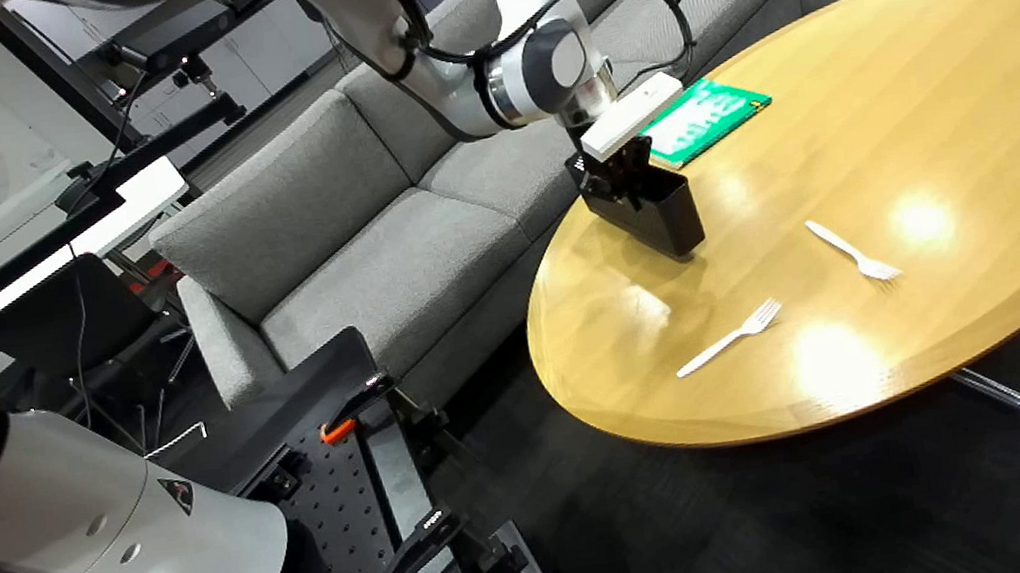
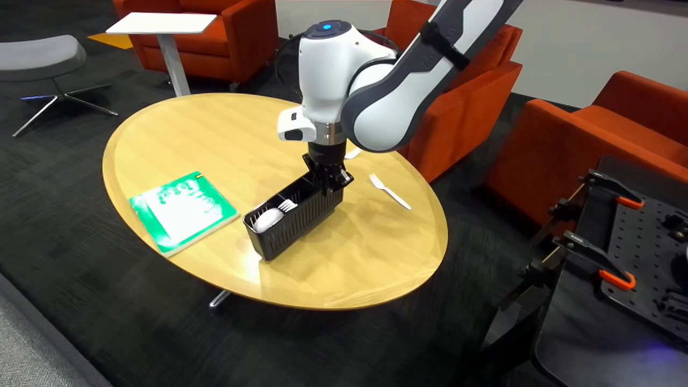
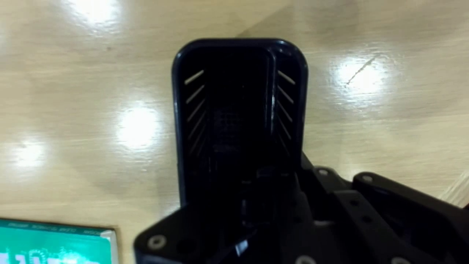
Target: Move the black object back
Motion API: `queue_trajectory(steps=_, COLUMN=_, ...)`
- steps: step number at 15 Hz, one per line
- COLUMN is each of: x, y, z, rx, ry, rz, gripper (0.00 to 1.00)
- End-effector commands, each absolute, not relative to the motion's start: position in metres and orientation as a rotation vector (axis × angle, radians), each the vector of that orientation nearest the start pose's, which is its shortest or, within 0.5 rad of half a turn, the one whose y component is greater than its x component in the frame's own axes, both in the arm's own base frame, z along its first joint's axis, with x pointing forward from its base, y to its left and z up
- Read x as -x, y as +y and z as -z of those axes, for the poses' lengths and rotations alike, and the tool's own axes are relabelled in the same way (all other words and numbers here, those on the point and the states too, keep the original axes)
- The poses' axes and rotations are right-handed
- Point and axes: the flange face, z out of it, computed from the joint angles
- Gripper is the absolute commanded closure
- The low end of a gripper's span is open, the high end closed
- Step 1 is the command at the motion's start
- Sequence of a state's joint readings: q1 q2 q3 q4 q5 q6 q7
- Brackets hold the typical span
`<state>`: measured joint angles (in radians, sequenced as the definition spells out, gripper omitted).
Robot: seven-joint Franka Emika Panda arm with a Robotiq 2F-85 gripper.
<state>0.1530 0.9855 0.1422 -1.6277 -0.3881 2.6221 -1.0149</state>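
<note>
The black object is a long slotted tray with raised sides, seen over the oval wooden table (image 1: 946, 90) in both exterior views (image 1: 665, 221) (image 2: 296, 230). A white spoon (image 2: 267, 219) and fork tines (image 2: 287, 205) show inside one end. My gripper (image 1: 625, 188) points down at the tray's middle and also shows in an exterior view (image 2: 328, 183). In the wrist view, the gripper (image 3: 298, 178) has one finger inside the tray (image 3: 238, 91) and one outside, shut on its long wall. The dark fingertips are hard to make out. I cannot tell whether the tray touches the table.
A green book (image 1: 707, 117) lies beside the tray near the table edge, also in the wrist view (image 3: 55, 242). Two white plastic forks (image 1: 728, 340) (image 1: 854, 253) lie on the table. A grey sofa (image 1: 422, 239) and red armchairs (image 2: 602, 145) stand around it.
</note>
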Motion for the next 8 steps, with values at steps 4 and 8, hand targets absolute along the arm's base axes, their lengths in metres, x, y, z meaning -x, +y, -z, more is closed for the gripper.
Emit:
queue_trajectory(steps=4, x=-0.677, y=0.172, z=-0.084, rx=-1.998, ry=2.158, rz=0.038, gripper=0.99)
queue_trajectory(steps=8, x=-0.698, y=0.171, z=-0.092, rx=-1.951, ry=2.206, rz=0.030, gripper=0.99)
